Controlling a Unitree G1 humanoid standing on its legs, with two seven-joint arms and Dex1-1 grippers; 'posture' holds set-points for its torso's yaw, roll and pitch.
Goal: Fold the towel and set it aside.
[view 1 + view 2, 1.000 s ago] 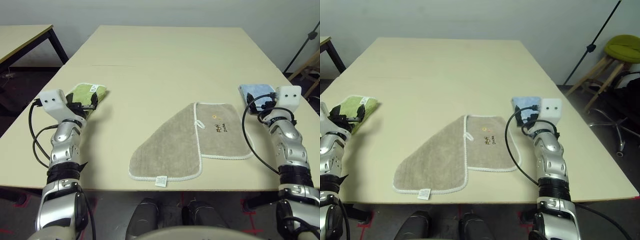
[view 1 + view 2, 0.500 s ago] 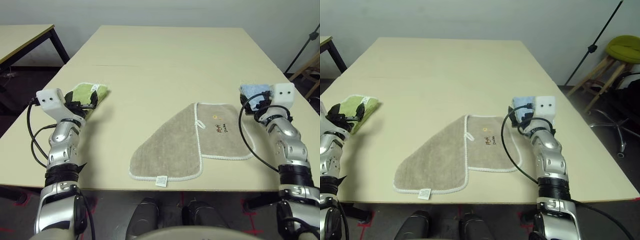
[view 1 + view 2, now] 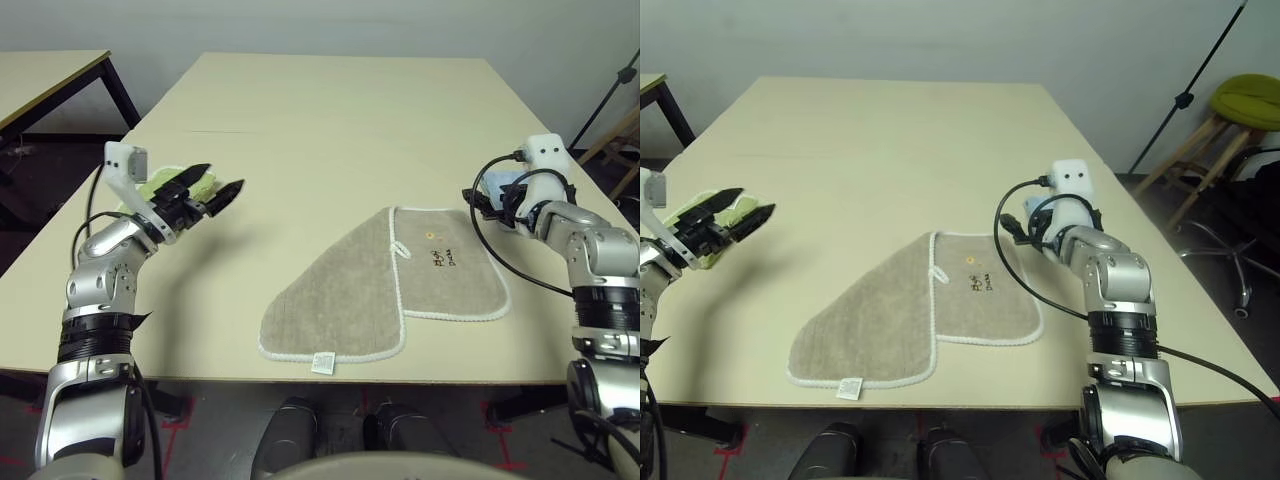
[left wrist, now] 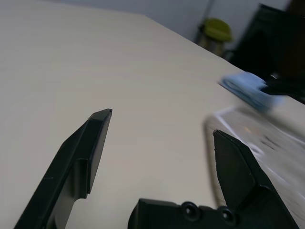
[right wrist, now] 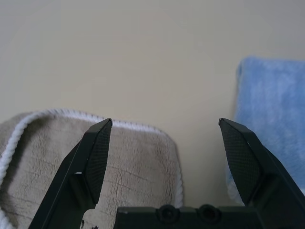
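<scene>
L gripper (image 3: 215, 193): jaws spread wide, nothing in them, tips hanging above the table (image 3: 330, 110) at mid-left of the head view, pointing toward frame centre. R gripper (image 5: 164, 157): also spread, empty, hovering at the towel's far right corner, w/ the blue cloth (image 5: 269, 114) just beside one finger.

Changes vs a sec ago: L arm came up off its resting pose at the table edge. L wrist swung round hard, so its fingers that sat over the green cloth (image 3: 160, 183) now aim inward at the towel. R hand slid in from the right edge, tipped down over the towel corner. Towel itself hasn't budged, same lie, same spot. Jaws stayed wide throughout.

Read: prob the approach phase, no contact yet. R is nearly placed for a corner pinch; L is well apart from the cloth and has more travel left. Folding proper not started by either hand.

Towel (image 3: 385, 290): tan, flat on the table, lower centre of the frame near the front edge. One side is already doubled over, leaving a diagonal edge on the left and the white trim running down the middle. Lettering faces up on the right half; white tag (image 3: 321, 362) at the bottom edge.

Count: 2 grippers, 3 cloths (1 tan, 1 green folded at left, 1 blue folded at right), 1 tag. Second table at upper left, stool at upper right in the R eye view.
</scene>
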